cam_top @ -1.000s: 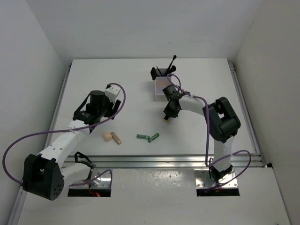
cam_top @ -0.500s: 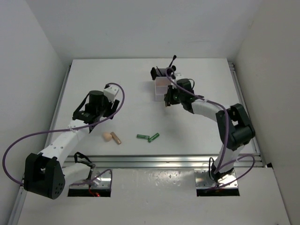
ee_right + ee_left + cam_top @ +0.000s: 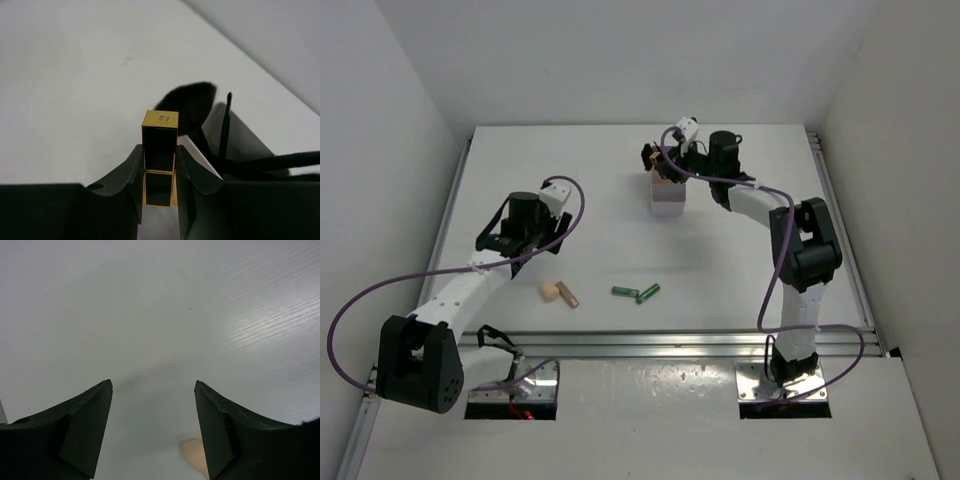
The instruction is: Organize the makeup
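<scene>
My right gripper (image 3: pixel 159 150), pinching the square black-and-gold lipstick (image 3: pixel 160 167), had swung from the middle of the white desk (image 3: pixel 570 160) to over the white plastic compartment box (image 3: pixel 668 200); dropping it in looked next. My left gripper (image 3: pixel 152 385) hung spread by the beige sponge (image 3: pixel 550 291)

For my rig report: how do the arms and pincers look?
The left arm and right arm have white links, black joints and a loose purple cable each. The left pincer and right pincer have black tapering fingers. No markings show.
</scene>
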{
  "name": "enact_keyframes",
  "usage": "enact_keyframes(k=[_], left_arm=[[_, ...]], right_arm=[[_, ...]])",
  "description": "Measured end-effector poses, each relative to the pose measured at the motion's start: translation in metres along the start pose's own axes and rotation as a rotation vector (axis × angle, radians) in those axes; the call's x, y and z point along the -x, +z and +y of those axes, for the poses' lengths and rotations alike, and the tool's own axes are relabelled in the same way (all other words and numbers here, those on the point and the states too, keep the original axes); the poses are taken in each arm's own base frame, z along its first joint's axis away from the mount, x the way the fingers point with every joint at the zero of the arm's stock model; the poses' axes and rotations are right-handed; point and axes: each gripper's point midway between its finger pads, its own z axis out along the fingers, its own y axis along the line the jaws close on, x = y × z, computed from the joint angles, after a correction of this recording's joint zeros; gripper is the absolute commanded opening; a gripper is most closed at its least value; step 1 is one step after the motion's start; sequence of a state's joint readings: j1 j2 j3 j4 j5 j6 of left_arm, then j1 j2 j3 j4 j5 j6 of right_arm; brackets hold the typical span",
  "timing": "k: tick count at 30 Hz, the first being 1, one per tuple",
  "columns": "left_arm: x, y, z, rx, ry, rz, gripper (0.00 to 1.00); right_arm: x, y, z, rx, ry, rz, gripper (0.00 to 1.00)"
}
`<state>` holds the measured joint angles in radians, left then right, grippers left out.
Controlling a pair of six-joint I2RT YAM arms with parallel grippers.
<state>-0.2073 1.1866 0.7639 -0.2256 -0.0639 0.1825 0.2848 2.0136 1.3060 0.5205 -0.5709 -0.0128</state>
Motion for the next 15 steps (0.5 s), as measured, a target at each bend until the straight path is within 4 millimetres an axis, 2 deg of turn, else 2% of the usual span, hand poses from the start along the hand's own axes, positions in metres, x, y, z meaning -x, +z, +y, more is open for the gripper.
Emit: enact_keyframes(k=[6, 12, 15], left_arm=[[-0.003, 0.004, 0.002, -0.003, -0.008, 0.008, 0.72], [-0.005, 0.007, 0.000, -0.012, -0.007, 0.015, 0.72], [-0.005, 0.009, -0.001, -0.014, -0.007, 0.018, 0.72]], right_arm=[[0.003, -0.005, 0.007, 0.141, -0.227, 0.118, 0.00], [-0.037, -0.031, 0.030, 0.282, -0.298, 0.293, 0.00], [-0.049, -0.038, 0.035, 0.322, -0.335, 0.348, 0.00]])
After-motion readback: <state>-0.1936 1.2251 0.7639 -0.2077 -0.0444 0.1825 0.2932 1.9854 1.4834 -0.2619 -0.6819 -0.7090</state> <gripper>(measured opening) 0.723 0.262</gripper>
